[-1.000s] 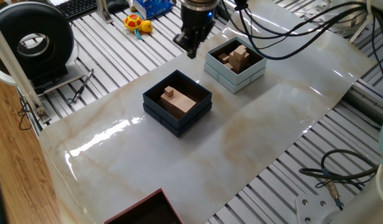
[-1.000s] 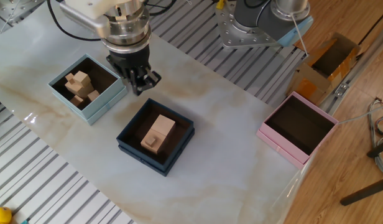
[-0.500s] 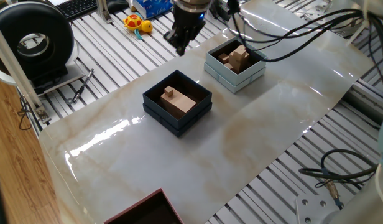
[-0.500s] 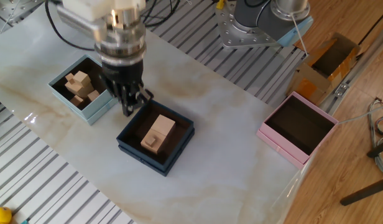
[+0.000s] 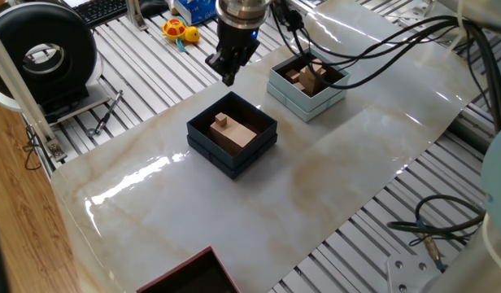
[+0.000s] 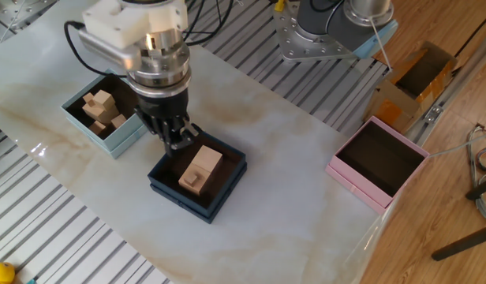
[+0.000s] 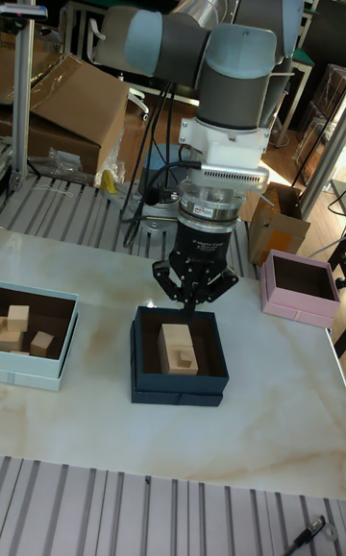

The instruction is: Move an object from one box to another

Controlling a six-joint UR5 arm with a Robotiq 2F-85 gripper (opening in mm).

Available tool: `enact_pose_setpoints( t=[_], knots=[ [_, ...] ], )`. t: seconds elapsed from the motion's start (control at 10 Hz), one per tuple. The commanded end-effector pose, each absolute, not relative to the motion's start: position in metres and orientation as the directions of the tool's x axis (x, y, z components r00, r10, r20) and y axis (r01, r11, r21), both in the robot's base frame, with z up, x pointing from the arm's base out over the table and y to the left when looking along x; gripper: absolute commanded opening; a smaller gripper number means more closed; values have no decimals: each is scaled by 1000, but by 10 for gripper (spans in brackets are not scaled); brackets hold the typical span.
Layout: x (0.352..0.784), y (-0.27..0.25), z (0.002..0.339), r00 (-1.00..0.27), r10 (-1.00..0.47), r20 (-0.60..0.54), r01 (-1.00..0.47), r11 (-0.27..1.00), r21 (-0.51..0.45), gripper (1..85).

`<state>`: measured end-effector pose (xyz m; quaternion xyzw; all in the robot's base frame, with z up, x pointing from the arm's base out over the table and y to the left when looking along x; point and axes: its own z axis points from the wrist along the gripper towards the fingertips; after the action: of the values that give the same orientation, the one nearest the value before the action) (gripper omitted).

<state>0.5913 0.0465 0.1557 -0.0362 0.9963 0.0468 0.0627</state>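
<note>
Three boxes: navy (image 6: 197,177), pale-blue (image 6: 109,110), pink (image 6: 377,162).

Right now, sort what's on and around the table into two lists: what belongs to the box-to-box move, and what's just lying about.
Belongs to the job:
- small wooden cube
- dark navy box
- pale blue box
- end effector, above the dark box

Just lying about:
- flat tan block under the cube
- pink box
- yellow toy
- keyboard
</note>
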Motion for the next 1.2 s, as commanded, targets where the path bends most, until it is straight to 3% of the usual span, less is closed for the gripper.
enact_pose_setpoints(
  t=[0.0, 0.5, 1.1],
  knots=[
    [590, 56, 138, -995, -54, -89, -63, 993, 100, 443],
    [579, 50, 130, -999, 7, -38, 5, 999, 53, 457],
    [586, 46, 130, -997, 47, -63, 45, 998, 42, 433]
  ],
)
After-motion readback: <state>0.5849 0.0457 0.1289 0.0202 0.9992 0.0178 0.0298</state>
